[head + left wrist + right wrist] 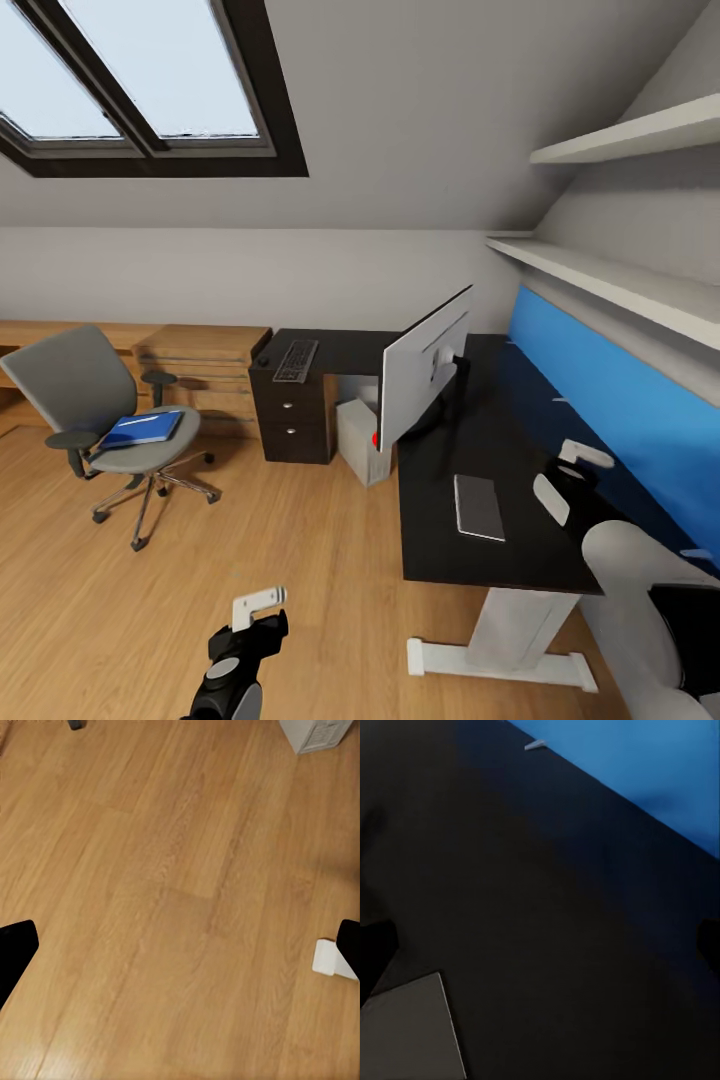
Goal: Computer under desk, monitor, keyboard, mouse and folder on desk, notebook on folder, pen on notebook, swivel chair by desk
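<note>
We see the right gripper (565,478) over the black desk (520,560), fingers spread wide and holding nothing; its wrist camera shows the two dark fingertips (375,952) far apart above the desk top, with the notebook (409,1031) lying flat just beside the gripper. The left gripper (255,615) hangs low over the floor (180,900), fingers likewise spread and empty.

No open containers; the dark drawer cabinet (292,420) under the far desk wing has its drawers closed. The blue folder (142,428) lies on the seat of the swivel chair (95,400), which stands well apart from the desk.

On the desk: the monitor (425,365) stands upright, tilted edge-on to us, a red dot at its lower corner. The keyboard (295,360) lies on the far wing above the drawers. The computer (362,440) sits on the floor under the desk, beside the cabinet. We cannot make out the mouse or pen.

Room: blue back panel (620,400), two wall shelves (620,285), a skylight (140,80), low wood cabinets (200,365).
</note>
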Robot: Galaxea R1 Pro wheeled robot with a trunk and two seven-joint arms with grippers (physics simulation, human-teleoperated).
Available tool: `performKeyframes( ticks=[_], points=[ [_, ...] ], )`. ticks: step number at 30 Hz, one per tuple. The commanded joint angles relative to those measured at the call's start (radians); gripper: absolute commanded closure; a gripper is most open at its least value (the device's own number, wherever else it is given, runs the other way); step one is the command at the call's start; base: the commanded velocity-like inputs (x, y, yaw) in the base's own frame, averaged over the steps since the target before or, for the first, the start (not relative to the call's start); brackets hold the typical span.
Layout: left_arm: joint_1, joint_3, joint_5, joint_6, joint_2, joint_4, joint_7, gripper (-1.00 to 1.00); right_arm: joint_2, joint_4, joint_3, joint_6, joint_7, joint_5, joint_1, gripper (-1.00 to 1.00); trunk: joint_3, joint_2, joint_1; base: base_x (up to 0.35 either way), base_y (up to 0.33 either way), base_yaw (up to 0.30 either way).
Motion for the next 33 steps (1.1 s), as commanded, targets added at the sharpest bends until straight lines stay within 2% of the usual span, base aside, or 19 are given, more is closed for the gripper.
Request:
performKeyframes(
  ticks=[1, 3, 5, 6, 8, 10, 11, 12, 16, 20, 27, 33],
  points=[
    [-0.001, -0.002, 0.007, 0.003, 0.001, -0.004, 0.008, -1.0, 0.007, 0.015, 0.003, -0.016, -0.002, 0.003, -0.011, -1.0, -0.002, -0.002, 0.0, 0.0, -0.007, 0.0],
    [-0.001, -0.001, 0.007, 0.003, 0.002, -0.01, 0.007, -1.0, 0.034, 0.044, -0.001, -0.048, -0.001, 0.016, -0.03, -1.0, -0.002, -0.002, 0.0, 0.0, -0.005, 0.0],
    [-0.001, 0.001, 0.008, 0.003, 0.003, -0.015, 0.007, -1.0, 0.055, 0.064, -0.007, -0.064, 0.001, 0.011, -0.04, -1.0, -0.002, -0.002, 0.0, 0.0, -0.002, 0.0],
    [-0.001, 0.001, 0.008, 0.003, 0.003, -0.017, 0.007, -1.0, 0.063, 0.085, -0.011, -0.07, 0.003, -0.015, -0.043, -1.0, -0.002, -0.002, 0.0, 0.0, -0.001, 0.0],
    [-0.001, 0.002, 0.009, 0.004, 0.003, -0.019, 0.007, -1.0, 0.074, 0.147, -0.015, -0.082, 0.014, -0.108, -0.046, -1.0, -0.002, -0.002, 0.0, 0.0, 0.0, 0.0],
    [-0.001, 0.002, 0.009, 0.004, 0.003, -0.02, 0.007, -1.0, 0.08, 0.168, -0.014, -0.09, 0.022, -0.147, -0.046, -1.0, -0.002, -0.002, 0.0, 0.0, 0.0, 0.0],
    [-0.001, 0.002, 0.01, 0.004, 0.003, -0.021, 0.007, -1.0, 0.121, 0.201, -0.014, -0.162, 0.038, -0.205, -0.041, -1.0, -0.002, -0.002, 0.0, 0.0, 0.0, 0.0],
    [-0.001, 0.002, 0.009, 0.004, 0.004, -0.021, 0.007, -1.0, 0.126, 0.204, -0.014, -0.191, 0.04, -0.209, -0.037, -1.0, -0.002, -0.002, 0.0, 0.0, 0.0, 0.0],
    [-0.001, 0.002, 0.009, 0.004, 0.004, -0.023, 0.007, -1.0, 0.132, 0.208, -0.011, -0.251, 0.042, -0.207, -0.012, -1.0, -0.002, -0.002, 0.0, 0.0, 0.0, 0.0],
    [-0.001, 0.002, 0.009, 0.004, 0.004, -0.023, 0.007, -1.0, 0.135, 0.207, -0.009, -0.311, 0.042, -0.167, 0.023, -1.0, -0.002, -0.002, 0.0, 0.0, 0.0, 0.0],
    [-0.001, 0.002, 0.009, 0.004, 0.004, -0.023, 0.007, -1.0, 0.137, 0.208, -0.009, -0.328, 0.041, -0.111, 0.032, -1.0, -0.002, -0.002, 0.0, 0.045, 0.0, 0.0],
    [-0.001, 0.001, 0.01, 0.004, 0.003, -0.022, 0.007, -1.0, 0.137, 0.208, -0.009, -0.334, 0.043, -0.083, 0.036, -1.0, -0.002, -0.002, 0.0, 0.263, 0.0, 0.0]
  ],
)
